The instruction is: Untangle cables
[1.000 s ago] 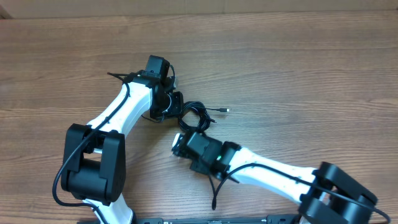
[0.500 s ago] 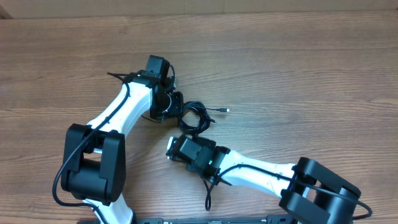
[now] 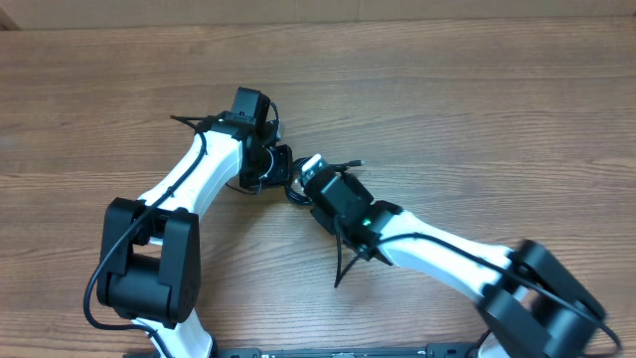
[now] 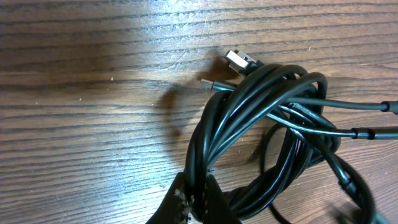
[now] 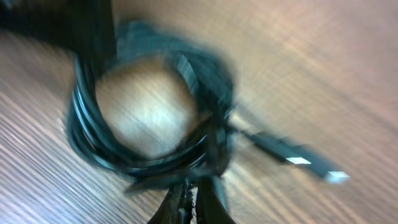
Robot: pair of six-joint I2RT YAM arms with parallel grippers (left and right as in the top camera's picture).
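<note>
Coiled black cables [image 4: 239, 102] lie mid-tabletop [image 3: 477, 119], the left gripper [image 4: 196, 202] at their 9 o'clock clamped on several strands, the right gripper [image 5: 189, 202] closed at 4 o'clock, its hold blurred. Pulling apart now could cinch the tangle tighter or drag the bundle.
</note>
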